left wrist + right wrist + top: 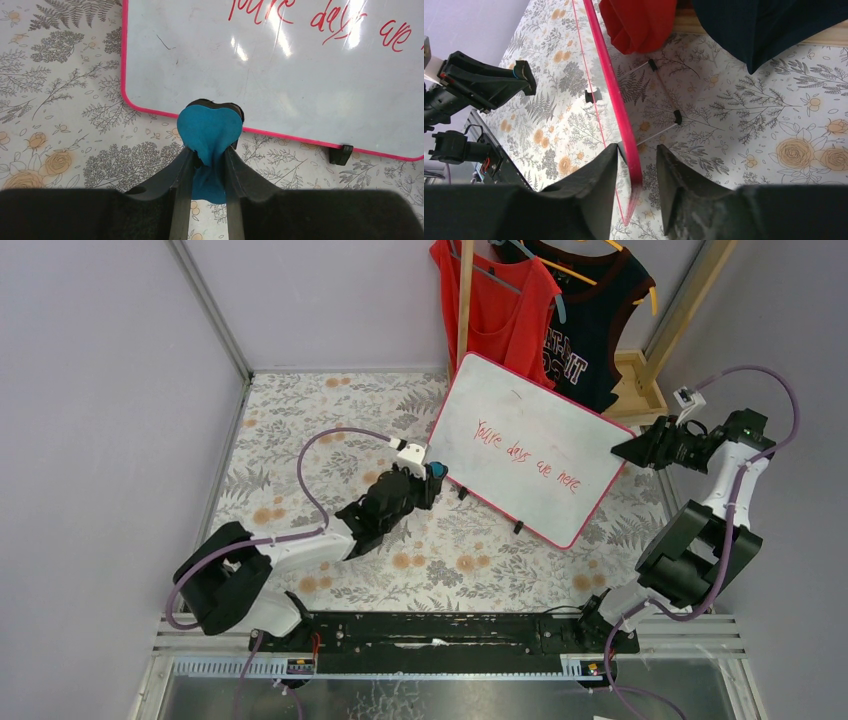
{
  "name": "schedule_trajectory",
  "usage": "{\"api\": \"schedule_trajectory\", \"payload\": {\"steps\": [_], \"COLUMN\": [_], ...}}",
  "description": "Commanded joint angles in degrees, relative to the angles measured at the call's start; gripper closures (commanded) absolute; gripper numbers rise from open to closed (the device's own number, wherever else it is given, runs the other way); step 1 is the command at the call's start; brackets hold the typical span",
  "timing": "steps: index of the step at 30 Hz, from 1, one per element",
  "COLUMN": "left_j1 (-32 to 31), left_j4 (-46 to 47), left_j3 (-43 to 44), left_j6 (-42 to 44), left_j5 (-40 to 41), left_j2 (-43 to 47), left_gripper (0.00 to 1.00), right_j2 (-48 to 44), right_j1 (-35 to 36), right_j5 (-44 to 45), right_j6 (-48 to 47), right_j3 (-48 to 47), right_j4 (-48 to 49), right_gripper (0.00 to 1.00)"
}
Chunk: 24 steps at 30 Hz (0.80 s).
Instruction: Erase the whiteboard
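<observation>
Clamped in our left end effector [209, 152], the eraser [209, 127] hovers just short of the whiteboard [280, 75] propped on the bench [330, 410], poised to wipe, while our right end effector [637, 150] straddles its right edge, jaws apart, likely to steady it.

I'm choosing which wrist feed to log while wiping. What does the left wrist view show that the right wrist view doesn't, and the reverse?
Left wrist only: the whiteboard face-on, with its red handwriting. Right wrist only: the board edge-on between the open fingers of the right gripper, its wire stand behind, a red garment and a dark garment. Both: the pink frame, a black foot, the floral table cover, and the left gripper shut on the blue eraser, far off in the right wrist view.
</observation>
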State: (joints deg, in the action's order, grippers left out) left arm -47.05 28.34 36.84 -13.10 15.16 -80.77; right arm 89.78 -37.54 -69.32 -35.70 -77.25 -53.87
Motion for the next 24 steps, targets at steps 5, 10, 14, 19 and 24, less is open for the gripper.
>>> {"api": "schedule_trajectory", "payload": {"steps": [5, 10, 14, 19, 24], "left_j1": [1.58, 1.95, 2.37, 3.02, 4.06], "left_j4": [6.53, 6.88, 7.85, 7.38, 8.72], "left_j3": [4.19, 6.93, 8.92, 12.66, 16.23], "left_j6": [0.84, 1.56, 1.35, 1.52, 2.74], "left_j5": [-1.29, -2.03, -2.17, -2.83, -2.46], "left_j2": [-4.79, -7.83, -10.13, -13.84, -17.51], "left_gripper": [1.00, 1.00, 1.00, 1.00, 1.00], "right_j2": [-1.08, -1.24, -1.26, -1.90, -2.54], "right_j1": [0.76, 0.73, 0.79, 0.79, 0.78], "right_j5": [-0.10, -0.16, -0.06, 0.14, 0.66], "right_j6": [1.69, 1.70, 1.34, 1.15, 0.69], "right_j3": [0.75, 1.18, 1.14, 1.23, 1.55], "right_j4": [1.80, 1.92, 1.58, 1.40, 1.46], "right_gripper": [0.67, 0.78, 0.97, 1.00, 1.00]}}
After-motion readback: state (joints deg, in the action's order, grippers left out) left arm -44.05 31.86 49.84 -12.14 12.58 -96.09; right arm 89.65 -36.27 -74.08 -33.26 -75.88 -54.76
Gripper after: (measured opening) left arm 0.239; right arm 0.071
